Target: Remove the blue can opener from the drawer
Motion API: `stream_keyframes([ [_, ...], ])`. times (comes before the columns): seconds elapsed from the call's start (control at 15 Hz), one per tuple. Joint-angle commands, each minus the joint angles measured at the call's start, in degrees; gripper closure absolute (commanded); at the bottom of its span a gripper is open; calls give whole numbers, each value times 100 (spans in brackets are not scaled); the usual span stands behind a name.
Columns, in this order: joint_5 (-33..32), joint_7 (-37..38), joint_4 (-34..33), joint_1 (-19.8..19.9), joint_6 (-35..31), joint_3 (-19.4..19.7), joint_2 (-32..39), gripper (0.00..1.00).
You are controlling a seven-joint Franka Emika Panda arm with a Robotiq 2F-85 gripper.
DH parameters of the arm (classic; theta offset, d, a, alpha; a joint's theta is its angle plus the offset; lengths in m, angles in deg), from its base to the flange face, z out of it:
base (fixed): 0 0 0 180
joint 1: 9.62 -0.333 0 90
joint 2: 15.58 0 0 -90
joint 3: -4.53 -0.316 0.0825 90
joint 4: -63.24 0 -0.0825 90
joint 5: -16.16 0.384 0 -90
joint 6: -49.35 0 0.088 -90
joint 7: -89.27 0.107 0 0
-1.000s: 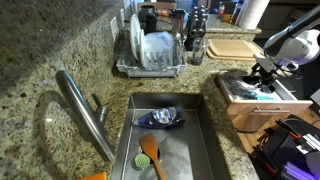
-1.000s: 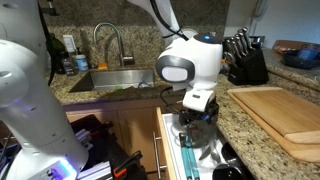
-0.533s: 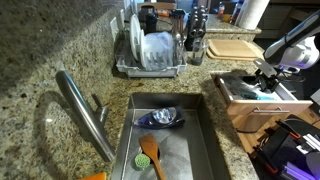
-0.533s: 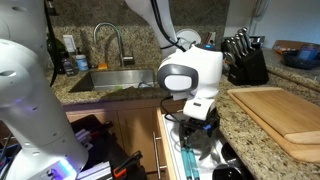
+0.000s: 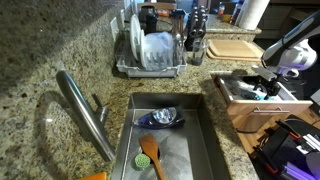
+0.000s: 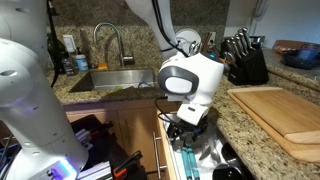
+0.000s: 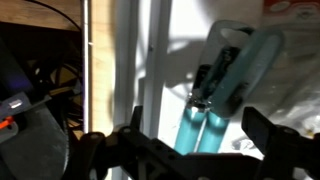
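In an exterior view, we see the faucet (image 5: 82, 112) at the left, beside the sink (image 5: 206, 138). The sink holds a wooden spatula (image 5: 150, 153) near us and a dark blue bottle (image 5: 161, 117) farther back. Beyond the sink a dish rack (image 5: 150, 52) stands on the granite bench (image 5: 40, 50), with a knife block (image 5: 197, 42) and a wooden cutting board (image 5: 235, 47) to its right. At the far right the drawer (image 5: 252, 110) stands pulled open, and the Panda arm (image 5: 292, 50) reaches down into it. The blue can opener (image 7: 215, 95) lies inside the drawer on its white floor. In the wrist view the 2 jaws are spread wide, 1 on each side of its teal handles. We cannot tell whether they touch it.
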Motion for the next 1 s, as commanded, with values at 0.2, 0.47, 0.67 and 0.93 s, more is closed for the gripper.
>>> stream_keyframes([
  [0.2,-66,56,-10,66,31,-64,14,0],
  [0.47,-26,55,-8,70,68,-99,20,0],
  [0.67,-33,56,-4,62,74,-111,25,0],
  [0.93,1130,-533,61,398,-628,-717,-78,0],
])
